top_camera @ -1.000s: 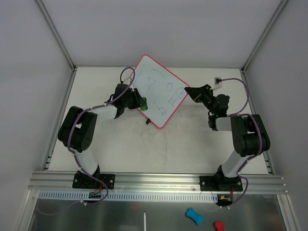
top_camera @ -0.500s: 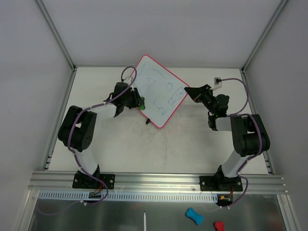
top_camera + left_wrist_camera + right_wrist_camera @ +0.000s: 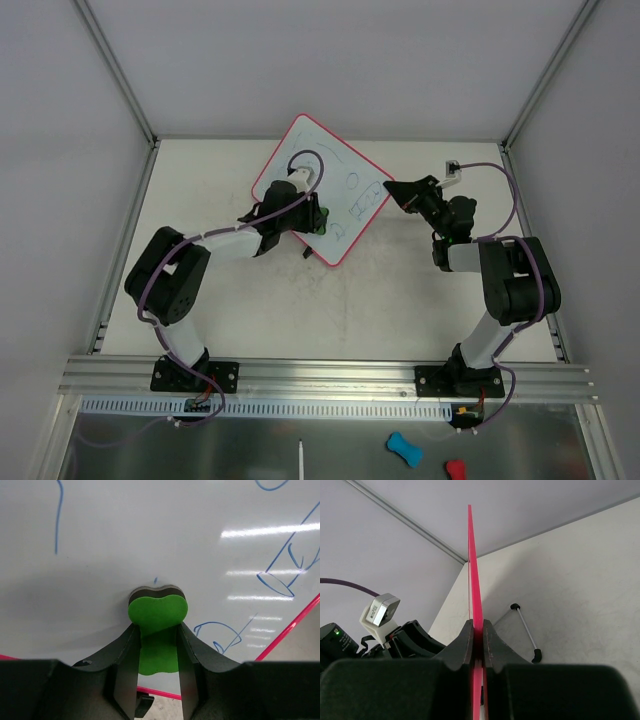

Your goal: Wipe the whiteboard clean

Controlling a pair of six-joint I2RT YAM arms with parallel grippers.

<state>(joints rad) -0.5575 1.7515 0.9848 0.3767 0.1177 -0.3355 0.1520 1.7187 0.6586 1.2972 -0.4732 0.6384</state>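
Sweeping in from the left rim, the left arm now presses its eraser on the lower middle of the whiteboard, which lies at the back centre of the worktop. The left jaws are closed on the green block. The patch around it looks wiped. Blue marks remain toward the right corner, so the job seems roughly half done. The right jaws stay clamped on the board's pink edge, steadying it.
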